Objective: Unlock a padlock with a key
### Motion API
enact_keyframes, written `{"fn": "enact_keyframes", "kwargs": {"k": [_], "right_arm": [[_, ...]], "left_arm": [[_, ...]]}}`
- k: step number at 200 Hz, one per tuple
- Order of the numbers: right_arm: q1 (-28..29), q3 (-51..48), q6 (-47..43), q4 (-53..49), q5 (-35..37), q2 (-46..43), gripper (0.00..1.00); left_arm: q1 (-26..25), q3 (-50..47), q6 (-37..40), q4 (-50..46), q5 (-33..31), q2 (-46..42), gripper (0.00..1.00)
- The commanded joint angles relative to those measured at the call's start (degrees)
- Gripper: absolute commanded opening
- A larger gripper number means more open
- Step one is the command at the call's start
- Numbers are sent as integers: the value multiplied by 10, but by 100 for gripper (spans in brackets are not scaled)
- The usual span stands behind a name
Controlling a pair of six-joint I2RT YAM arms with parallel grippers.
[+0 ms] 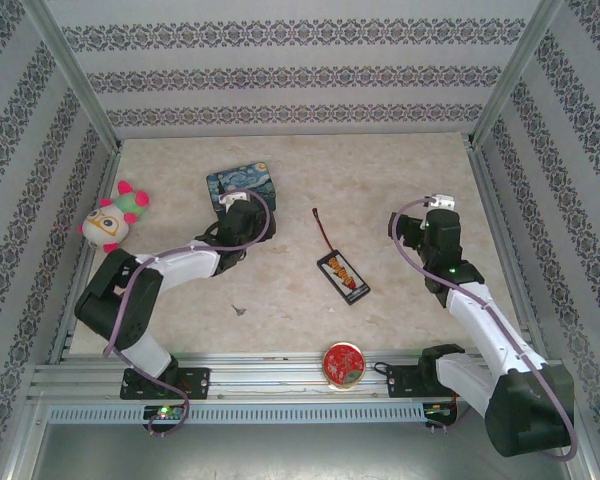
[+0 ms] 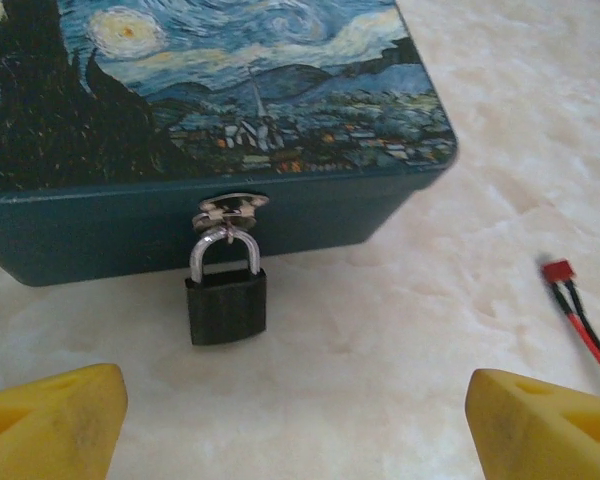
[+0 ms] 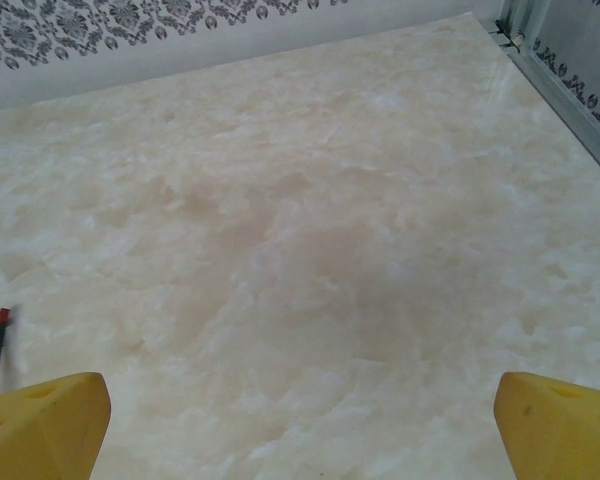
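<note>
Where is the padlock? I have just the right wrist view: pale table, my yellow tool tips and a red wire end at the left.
Observer: The padlock hangs from the front of the blue painted tin, shackle closed, on the far left part of the table.
Operator: And the key, which my tool must fetch?
Observer: A tiny grey piece, probably the key, lies flat on the table toward the near edge, well apart from the tin.
</note>
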Motion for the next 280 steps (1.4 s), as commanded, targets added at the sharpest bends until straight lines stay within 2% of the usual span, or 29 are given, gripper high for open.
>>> {"fn": "enact_keyframes", "kwargs": {"k": [1, 70, 158, 241, 280], "right_arm": [[8, 24, 12, -20, -5, 5, 98], [11, 35, 17, -32, -30, 9, 98], [13, 30, 13, -35, -41, 7, 98], [13, 27, 11, -32, -42, 3, 98], [14, 27, 13, -31, -49, 11, 98]], "left_arm": [[-6, 30, -35, -58, -67, 28, 85], [-6, 109, -29, -100, -97, 121, 70], [-3, 185, -12, -125, -130, 202, 68], [8, 206, -34, -143, -134, 234, 55], [14, 209, -38, -145, -133, 244, 54]]}}
